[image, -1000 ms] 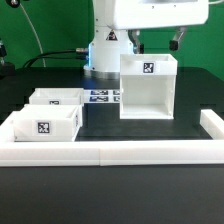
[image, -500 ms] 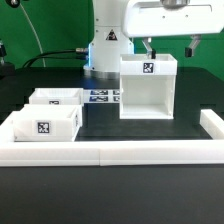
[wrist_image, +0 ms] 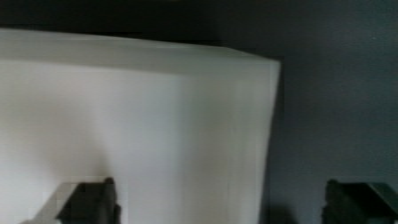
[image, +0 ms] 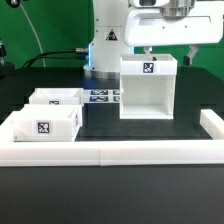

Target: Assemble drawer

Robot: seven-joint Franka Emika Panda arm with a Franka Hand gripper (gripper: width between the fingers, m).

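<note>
The tall white drawer case stands upright on the black table right of centre, with a square tag on its top front edge. Two small white trays lie at the exterior view's left: one nearer with a tag on its front, one behind it. My gripper hangs at the right edge of the case's top, fingers wide apart, holding nothing. In the wrist view the case fills most of the picture, and the two dark fingertips stand apart, one over the white case, the other over the dark table.
A low white border wall runs along the front and turns back at the right. The marker board lies flat between the trays and the case. The robot base stands at the back.
The gripper has moved toward the exterior view's right and come lower, from the middle of the case's top to its right edge. The case and trays have not moved.
</note>
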